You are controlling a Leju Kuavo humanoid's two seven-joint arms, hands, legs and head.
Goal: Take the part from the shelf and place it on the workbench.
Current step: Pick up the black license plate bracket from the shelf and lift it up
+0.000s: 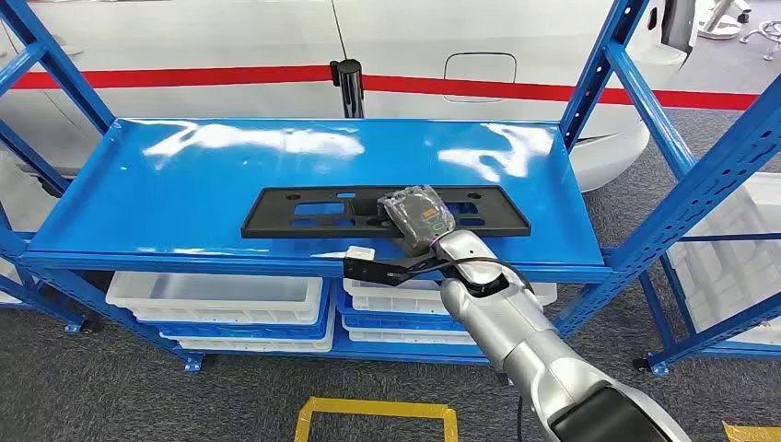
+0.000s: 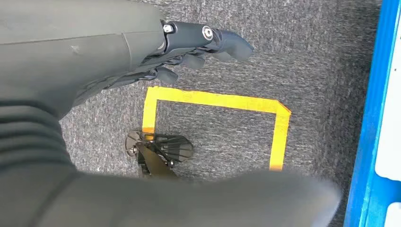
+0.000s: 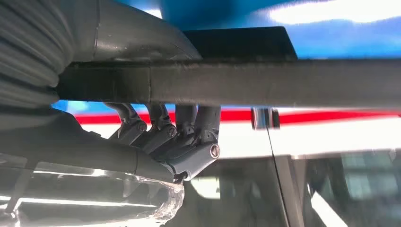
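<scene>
The part [image 1: 304,210] is a long, flat black plastic panel with cut-outs, lying on the top deck of the blue shelf [image 1: 184,175] near its front edge. My right hand [image 1: 419,216], covered in clear plastic film, lies over the panel right of its middle. In the right wrist view the panel's edge [image 3: 283,85] runs as a dark bar between the thumb on one side and the fingers [image 3: 161,130] on the other, so my right hand [image 3: 175,137] grips it. My left hand [image 2: 189,52] hangs over the carpet, fingers loosely apart, holding nothing.
Blue uprights [image 1: 700,184] frame the shelf on both sides. White bins [image 1: 216,295] fill the lower deck. A black post [image 1: 348,87] and a white car body stand behind. A yellow tape square [image 1: 378,410] marks the grey carpet in front.
</scene>
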